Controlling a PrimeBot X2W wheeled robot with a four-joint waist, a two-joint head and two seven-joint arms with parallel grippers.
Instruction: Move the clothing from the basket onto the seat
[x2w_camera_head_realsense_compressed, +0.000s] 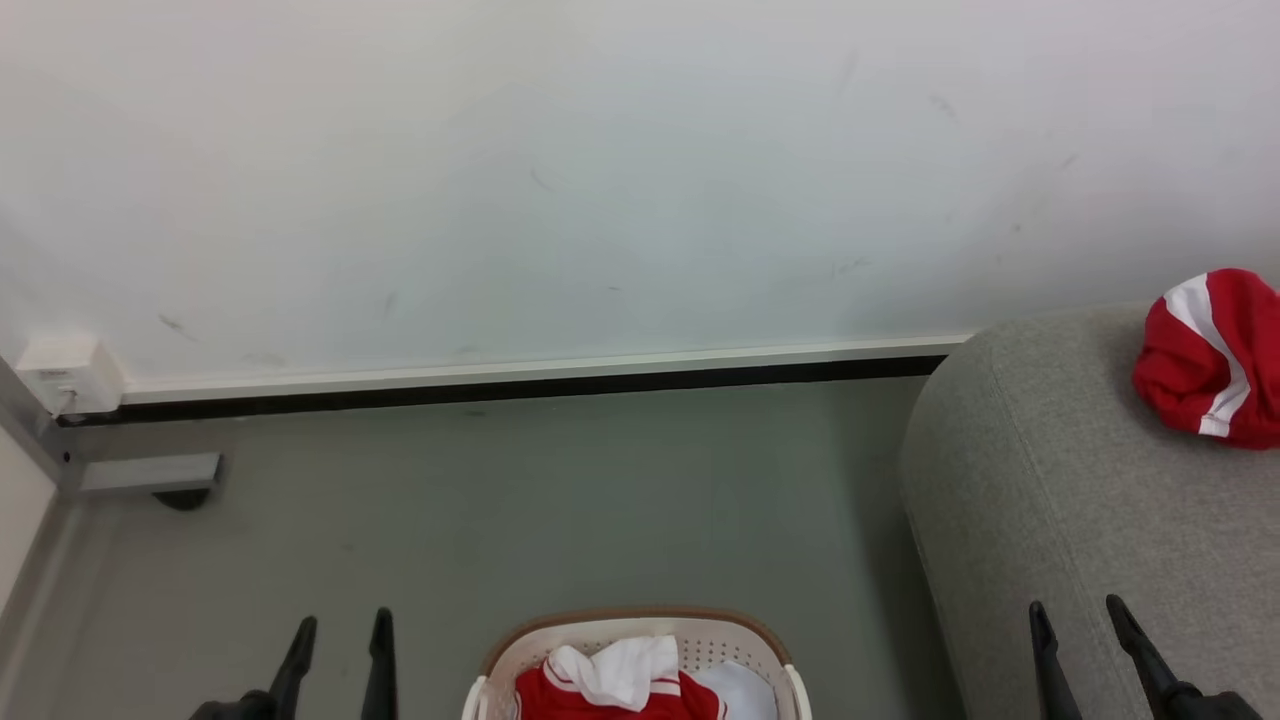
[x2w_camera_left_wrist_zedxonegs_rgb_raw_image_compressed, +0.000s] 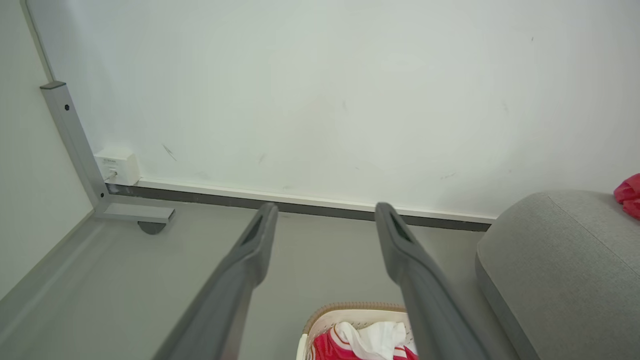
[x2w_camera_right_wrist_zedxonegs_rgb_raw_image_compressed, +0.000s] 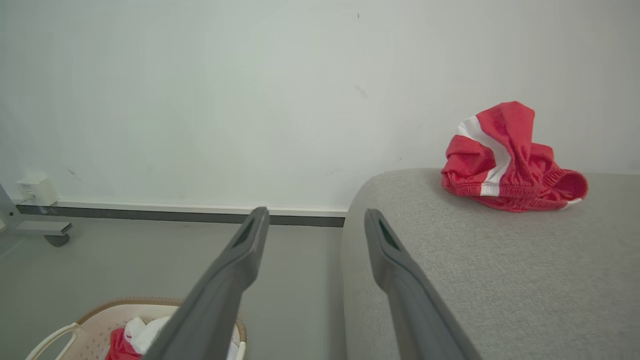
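The basket (x2w_camera_head_realsense_compressed: 640, 614) stands on the floor (x2w_camera_head_realsense_compressed: 500, 500) near the rounded end of the seat (x2w_camera_head_realsense_compressed: 1040, 500). Inside it lies the clothing (x2w_camera_head_realsense_compressed: 545, 700), crumpled red with a white section on top. A pale bluish-white cloth (x2w_camera_head_realsense_compressed: 745, 690) is tucked against the basket's right wall. A second red garment (x2w_camera_head_realsense_compressed: 1205, 365) with a white stripe sits bunched on the seat near its wall-side edge. The left gripper (x2w_camera_head_realsense_compressed: 345, 618) hangs over the floor beside the basket and the right gripper (x2w_camera_head_realsense_compressed: 1074, 603) over the seat, both empty with fingers apart.
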